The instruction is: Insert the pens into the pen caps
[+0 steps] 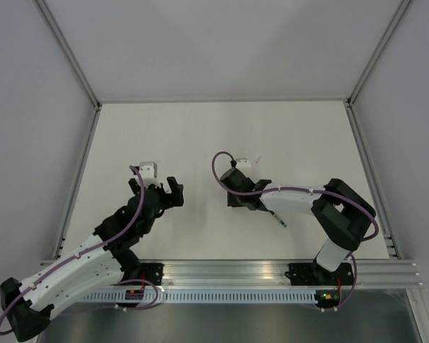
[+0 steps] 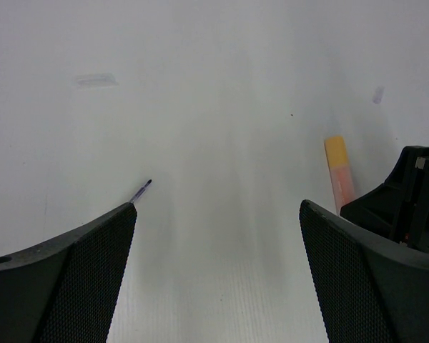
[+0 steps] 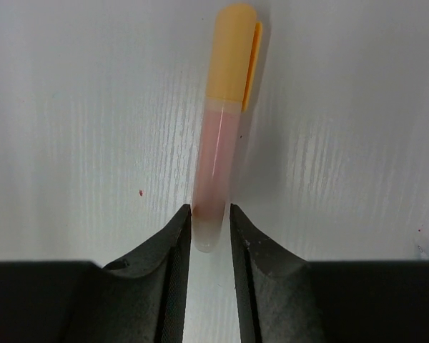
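Pink pen (image 3: 216, 168), orange cap (image 3: 229, 53) on, flat near the middle of the white worktop (image 3: 71, 107) — bare end between the fingertips of the right hand (image 3: 210, 214), gripped or merely flanked impossible to tell — left hand (image 2: 218, 206) wide open, empty.

Two arms, the left arm (image 1: 79, 268) and right arm (image 1: 293, 204), are built of white tubular links between black joint housings, each trailed by a looping purple cable (image 1: 214, 170), carrying a pale wrist camera block (image 1: 149, 169), and ending in black jaws faced with fine dotted mesh.
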You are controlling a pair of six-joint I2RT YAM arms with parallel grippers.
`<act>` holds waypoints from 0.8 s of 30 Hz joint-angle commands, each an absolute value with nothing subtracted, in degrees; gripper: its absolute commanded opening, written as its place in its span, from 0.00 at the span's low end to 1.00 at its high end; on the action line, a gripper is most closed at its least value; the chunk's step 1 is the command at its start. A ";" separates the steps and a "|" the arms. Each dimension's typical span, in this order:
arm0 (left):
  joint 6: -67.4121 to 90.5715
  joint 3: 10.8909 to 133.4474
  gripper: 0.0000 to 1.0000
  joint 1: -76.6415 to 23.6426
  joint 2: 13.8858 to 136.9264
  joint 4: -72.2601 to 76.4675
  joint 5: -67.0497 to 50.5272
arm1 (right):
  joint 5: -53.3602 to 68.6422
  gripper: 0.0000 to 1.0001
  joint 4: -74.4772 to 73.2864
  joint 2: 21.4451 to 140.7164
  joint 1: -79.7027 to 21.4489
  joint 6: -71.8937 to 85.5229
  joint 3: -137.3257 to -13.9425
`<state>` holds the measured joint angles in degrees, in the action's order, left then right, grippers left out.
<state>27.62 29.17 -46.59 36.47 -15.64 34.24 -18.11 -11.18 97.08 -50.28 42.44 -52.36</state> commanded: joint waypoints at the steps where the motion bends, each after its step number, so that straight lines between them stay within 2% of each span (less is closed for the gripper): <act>1: 28.65 28.65 1.00 -46.41 35.95 -13.27 37.00 | -19.87 0.34 -13.09 96.77 -50.19 43.95 -54.40; 4: 28.74 28.48 1.00 -46.41 35.77 -13.27 37.71 | -19.51 0.37 -17.11 95.28 -50.27 41.85 -56.33; 10: 27.60 27.77 1.00 -46.41 35.95 -11.69 37.00 | -24.96 0.56 -32.41 90.01 -49.05 29.11 -66.44; 14: 27.60 27.77 1.00 -46.49 35.95 -11.60 37.00 | -14.20 0.54 -32.34 84.74 -41.51 17.59 -61.80; 18: 27.51 27.33 1.00 -46.49 34.81 -11.43 37.00 | -5.20 0.52 -35.32 80.96 -29.39 11.17 -58.01; 24: 27.51 26.54 1.00 -46.41 31.91 -11.07 37.26 | -2.37 0.52 -41.91 81.99 -26.81 12.13 -58.53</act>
